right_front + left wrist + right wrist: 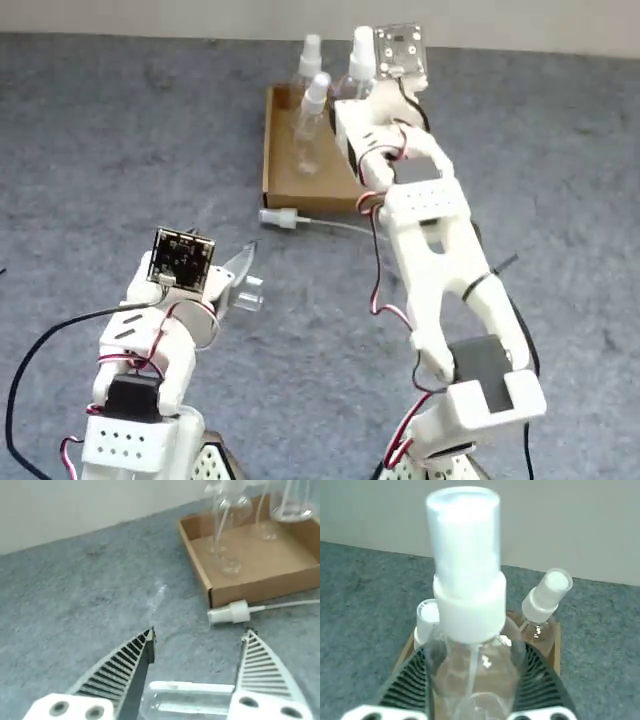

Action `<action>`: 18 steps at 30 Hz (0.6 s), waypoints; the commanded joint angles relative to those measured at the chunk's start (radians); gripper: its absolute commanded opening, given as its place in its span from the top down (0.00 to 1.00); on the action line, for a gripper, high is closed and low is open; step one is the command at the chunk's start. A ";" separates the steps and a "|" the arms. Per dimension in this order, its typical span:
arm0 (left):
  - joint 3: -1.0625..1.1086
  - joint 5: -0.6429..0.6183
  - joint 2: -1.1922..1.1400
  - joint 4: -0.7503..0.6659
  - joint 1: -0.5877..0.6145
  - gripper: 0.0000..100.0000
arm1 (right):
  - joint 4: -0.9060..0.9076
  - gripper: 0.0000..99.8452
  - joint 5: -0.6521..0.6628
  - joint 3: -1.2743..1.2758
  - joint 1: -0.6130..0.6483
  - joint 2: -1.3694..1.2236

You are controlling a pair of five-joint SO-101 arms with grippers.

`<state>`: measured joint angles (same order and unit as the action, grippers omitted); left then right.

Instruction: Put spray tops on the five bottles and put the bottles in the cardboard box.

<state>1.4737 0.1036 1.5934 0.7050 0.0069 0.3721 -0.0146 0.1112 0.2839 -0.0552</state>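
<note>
While my left gripper (200, 632) grips nothing, my right gripper (475, 667), clamping a capped bottle (468, 610), must lower it into the cardboard box (268, 150)

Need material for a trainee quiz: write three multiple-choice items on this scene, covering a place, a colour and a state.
1. Where is the loose spray top? A on the table beside the box; B inside the box; C in a gripper.
2. Its colour? A black; B white; C red.
3. The right gripper is: A open; B shut on a loose top; C shut on a capped bottle.
A, it lies outside the box wall; B, its head is white; C, the bottle sits clamped in it.
</note>
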 commanded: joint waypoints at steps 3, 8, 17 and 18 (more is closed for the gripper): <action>0.031 0.015 0.013 -0.006 0.051 0.79 | -0.024 1.00 0.060 -0.093 -0.013 -0.028; 0.033 0.015 0.013 -0.006 0.048 0.79 | -0.102 1.00 0.189 -0.067 -0.013 -0.084; 0.033 0.015 0.013 -0.005 0.050 0.79 | -0.512 1.00 0.046 0.194 -0.051 -0.111; 0.033 0.015 0.013 -0.005 0.050 0.79 | -0.527 1.00 0.044 0.209 -0.054 -0.111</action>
<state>1.5152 0.1128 1.5934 0.7050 0.0437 -0.0683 0.0545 0.3107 0.2501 -0.1811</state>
